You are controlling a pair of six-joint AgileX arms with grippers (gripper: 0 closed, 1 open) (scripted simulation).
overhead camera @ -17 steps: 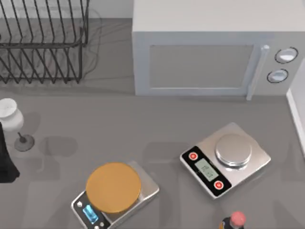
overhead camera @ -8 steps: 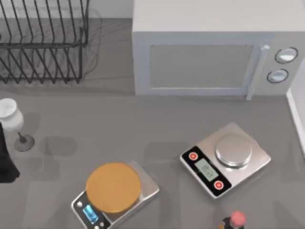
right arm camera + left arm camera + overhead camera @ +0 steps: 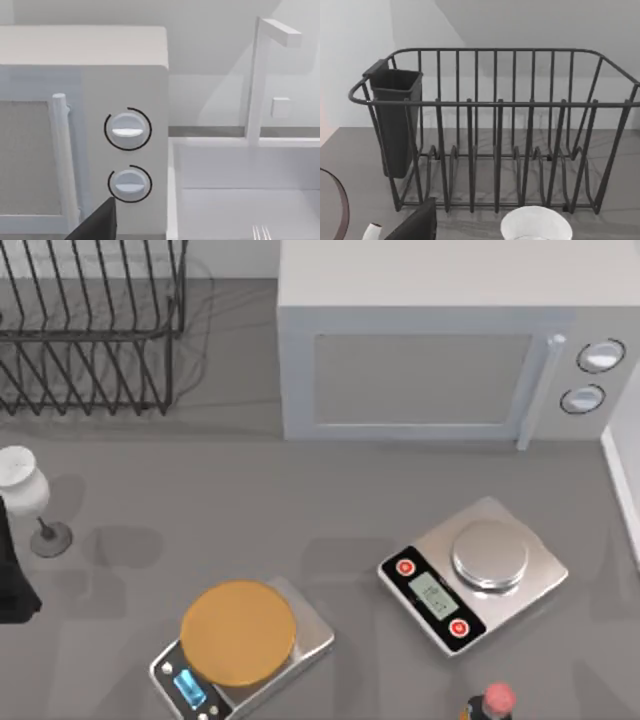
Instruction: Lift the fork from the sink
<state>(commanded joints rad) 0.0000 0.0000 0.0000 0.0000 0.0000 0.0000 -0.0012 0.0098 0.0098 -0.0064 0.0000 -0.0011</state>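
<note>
- Where the bench meets its right edge, the sink (image 3: 240, 200) sits as a white basin just beside the microwave (image 3: 440, 360), with a white faucet (image 3: 260, 75) rising at its back rim.
- The fork (image 3: 260, 233) lies inside the sink; I can see no more than the tips of its silver tines at the lower border of my right wrist view, resting on the basin floor.
- My right tool (image 3: 97, 225) appears as one dark finger in front of the microwave's two dials (image 3: 128, 130); I cannot tell whether it is spread or pressed together.
- My left tool (image 3: 415, 224) shows as a dark finger in my left wrist view, facing the dish rack (image 3: 495, 130); I cannot tell its state either.
- My left arm (image 3: 12, 570) stands as a dark shape at the bench's left edge, just beside a white wine glass (image 3: 25, 490).
- The dish rack stands in the bench's far left corner, with a dark cutlery cup (image 3: 395, 120) hanging on one end.
- Near the front edge sits a scale with an orange round plate (image 3: 238, 632); to its right, well apart, a silver scale with red buttons (image 3: 470, 575).
- A bottle with a red cap (image 3: 492, 702) stands at the front edge, near the silver scale.
</note>
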